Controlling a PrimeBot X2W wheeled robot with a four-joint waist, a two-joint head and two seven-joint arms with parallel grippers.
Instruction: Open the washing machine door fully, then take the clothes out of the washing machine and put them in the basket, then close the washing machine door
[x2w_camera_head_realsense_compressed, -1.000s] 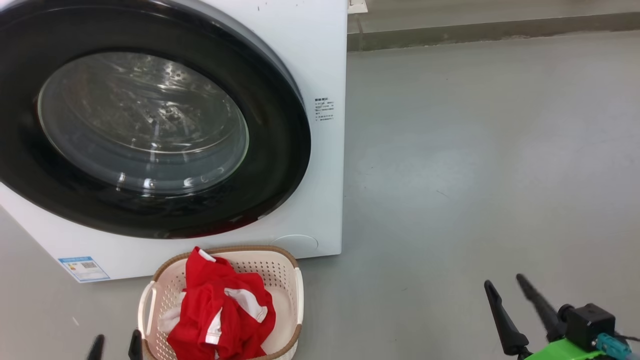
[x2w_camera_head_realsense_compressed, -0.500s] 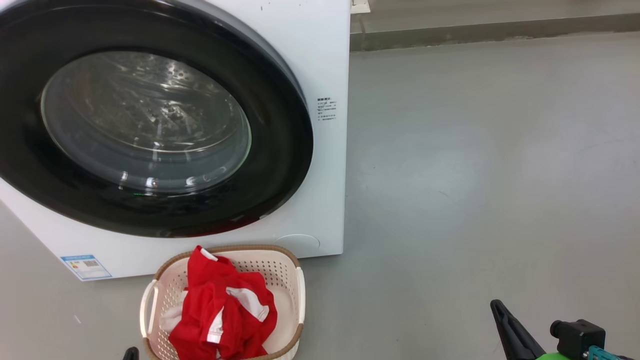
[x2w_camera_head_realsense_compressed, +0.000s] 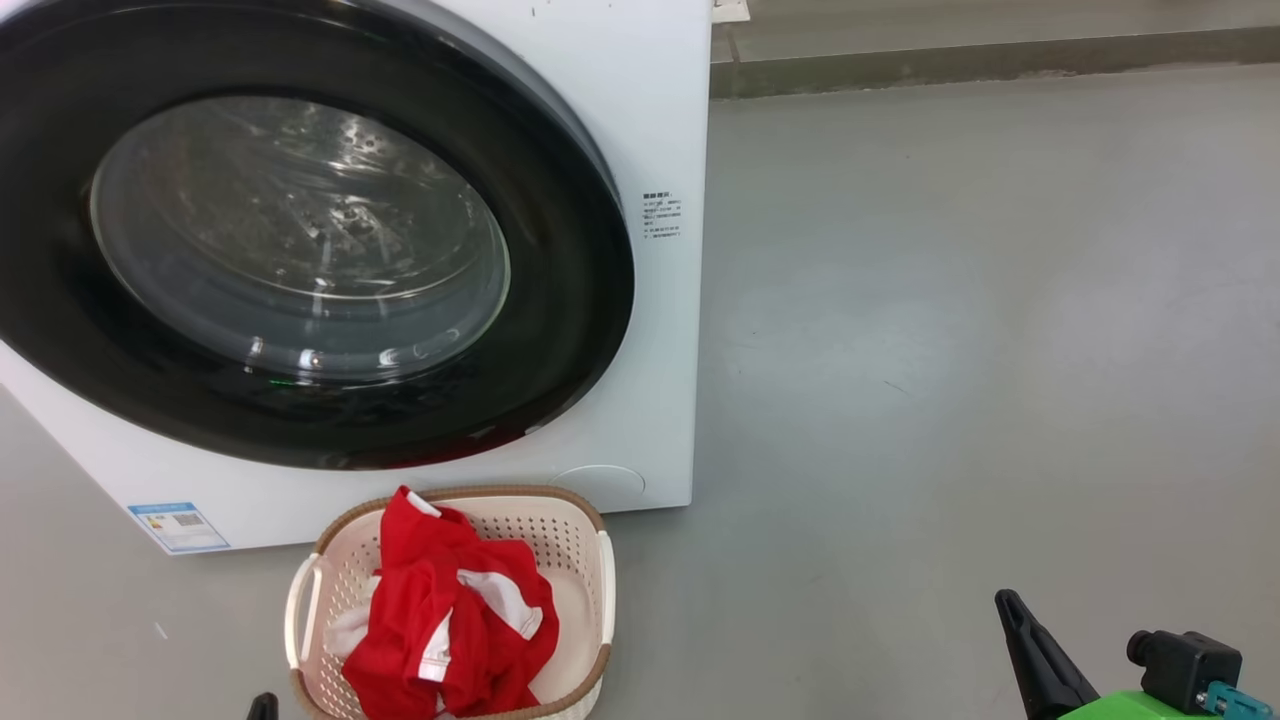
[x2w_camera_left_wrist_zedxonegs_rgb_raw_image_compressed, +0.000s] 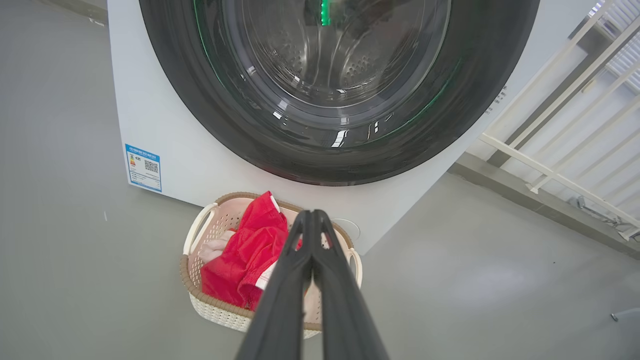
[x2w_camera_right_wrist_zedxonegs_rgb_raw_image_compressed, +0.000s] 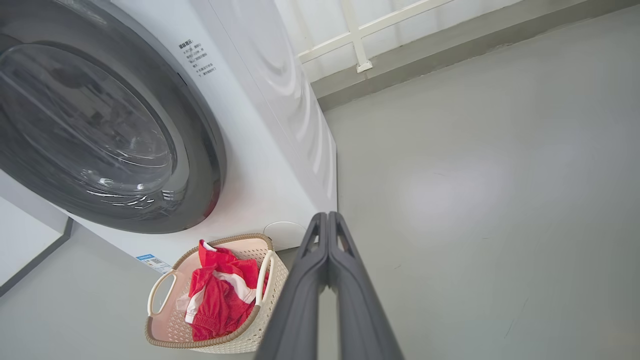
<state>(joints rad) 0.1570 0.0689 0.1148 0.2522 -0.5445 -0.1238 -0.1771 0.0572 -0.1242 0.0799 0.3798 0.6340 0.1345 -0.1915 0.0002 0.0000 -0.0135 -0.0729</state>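
Hovering shut and empty: the left end effector (x2w_camera_left_wrist_zedxonegs_rgb_raw_image_compressed: 312, 214) and the right end effector (x2w_camera_right_wrist_zedxonegs_rgb_raw_image_compressed: 327, 215), with the clothes (x2w_camera_head_realsense_compressed: 450, 620) heaped in the basket (x2w_camera_head_realsense_compressed: 500, 493) and the washing machine door (x2w_camera_head_realsense_compressed: 560, 300) looking closed.

Each end effector has its two fingers pressed together on nothing. The basket stands on the floor (x2w_camera_head_realsense_compressed: 950, 350) just ahead of and below the left one's tips, and lower and to the left of the right one's. The washing machine (x2w_camera_head_realsense_compressed: 640, 120) is beyond both. The task does not look done. The clothes are soft, light and limp, so a pinch on a raised fold atop the heap would lift them. The door is stiff, glossy and probably slippery, best taken at its rim's edge rather than by the glass.
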